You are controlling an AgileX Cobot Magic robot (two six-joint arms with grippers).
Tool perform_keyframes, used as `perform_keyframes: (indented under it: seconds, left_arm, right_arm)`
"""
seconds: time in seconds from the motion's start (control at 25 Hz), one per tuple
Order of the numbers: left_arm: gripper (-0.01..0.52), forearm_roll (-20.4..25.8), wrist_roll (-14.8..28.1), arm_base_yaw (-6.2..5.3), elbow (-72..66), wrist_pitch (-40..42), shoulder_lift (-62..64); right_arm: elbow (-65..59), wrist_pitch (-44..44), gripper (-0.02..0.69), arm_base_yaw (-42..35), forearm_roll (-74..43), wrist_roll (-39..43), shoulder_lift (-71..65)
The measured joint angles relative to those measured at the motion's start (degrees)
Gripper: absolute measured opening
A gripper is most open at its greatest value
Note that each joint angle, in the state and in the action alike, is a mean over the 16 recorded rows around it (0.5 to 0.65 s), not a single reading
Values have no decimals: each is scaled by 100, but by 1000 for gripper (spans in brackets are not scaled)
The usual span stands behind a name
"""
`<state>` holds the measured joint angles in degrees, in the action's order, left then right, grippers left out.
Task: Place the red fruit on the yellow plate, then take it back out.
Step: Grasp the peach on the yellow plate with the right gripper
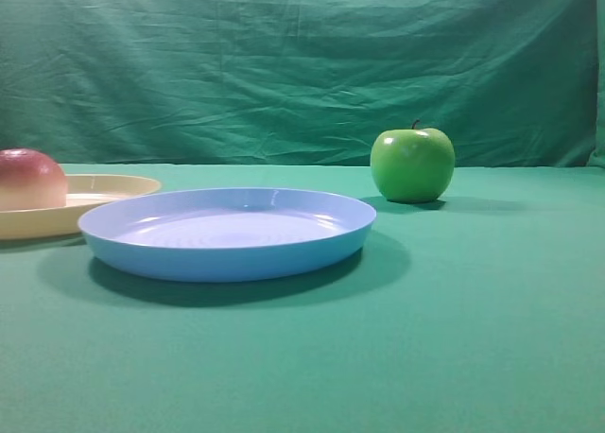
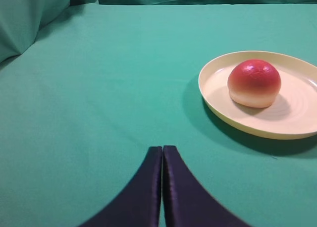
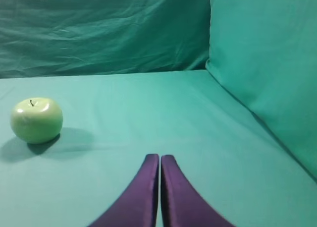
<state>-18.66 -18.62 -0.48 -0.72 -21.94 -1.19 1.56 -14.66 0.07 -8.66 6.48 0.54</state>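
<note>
Red fruit (image 1: 30,179) sits on the yellow plate (image 1: 113,185) at far left of the high view, cropped by the frame edge, so its seating is hard to judge there; blue plate (image 1: 227,233) centre, green apple (image 1: 412,164) to the right. No arm visible. Left wrist view: fruit rests inside the plate, ahead and right of the left gripper (image 2: 162,150), fingers pressed together, empty, low over the cloth. Round fruit, no long axis. Right wrist view: right gripper (image 3: 159,157) also pressed together, empty; only the apple ahead-left. Left arm is nearer; take-out looks pending.
</note>
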Motion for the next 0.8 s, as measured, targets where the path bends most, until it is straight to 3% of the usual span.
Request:
perform_keyframes:
  seconds: [0.8]
  left_arm:
    - [0,0,0,0,0,0,0]
  right_arm:
    - [-308,-691,0,-57,42,-55,11]
